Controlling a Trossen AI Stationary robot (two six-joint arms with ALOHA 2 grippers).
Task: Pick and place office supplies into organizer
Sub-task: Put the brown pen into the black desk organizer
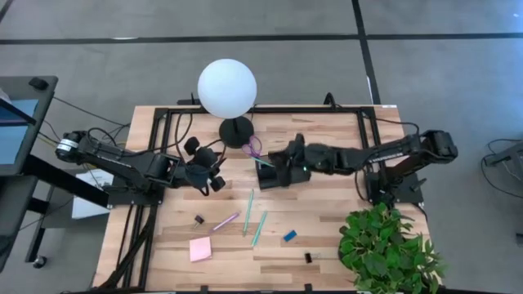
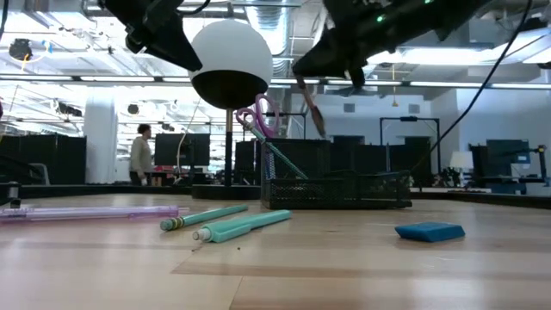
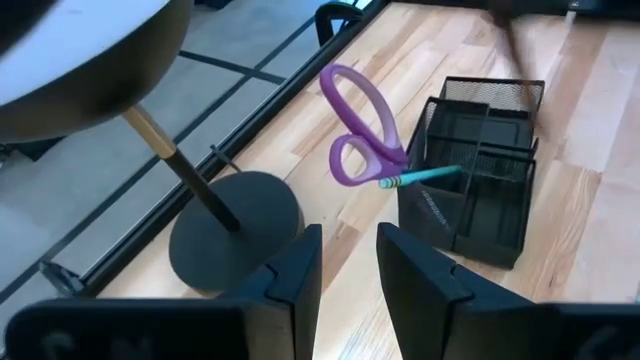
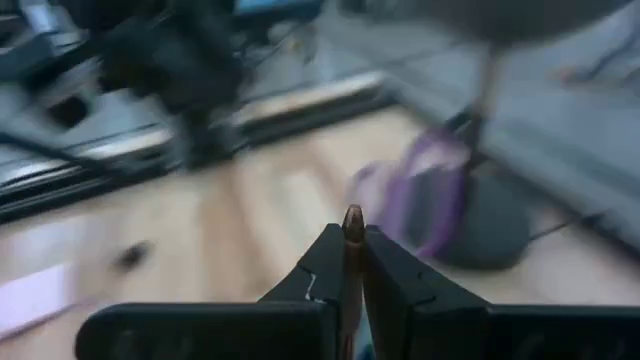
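Note:
The black mesh organizer (image 3: 480, 170) sits near the lamp base, mostly hidden under my right gripper (image 1: 274, 173) in the high view. Purple-handled scissors (image 3: 362, 140) and a teal pen (image 3: 425, 177) stick out of it and lean on its rim. My right gripper (image 4: 352, 250) is shut on a dark brown pen (image 2: 312, 108) above the organizer (image 2: 336, 189). My left gripper (image 3: 346, 270) is open and hovers left of the organizer, touching nothing. On the near table lie two teal pens (image 1: 249, 211) (image 1: 259, 229), a purple pen (image 1: 226, 221), a blue eraser (image 1: 289, 236), a pink pad (image 1: 200, 249) and two black clips (image 1: 198, 219) (image 1: 308, 257). My right gripper pinches the dark brown pen between its two fingers. The pen runs along the fingers, and its rounded end (image 4: 352, 216) pokes out just past the fingertips. It is lifted clear and slants down below the gripper (image 2: 331, 60) over the organizer.
The white globe lamp (image 1: 227, 87) stands on its round black base (image 1: 237, 131) just beyond the organizer. A green plant (image 1: 384, 245) fills the table's near right corner. A black frame rail (image 1: 270, 109) runs along the far edge. A person (image 2: 140, 155) stands far behind the table.

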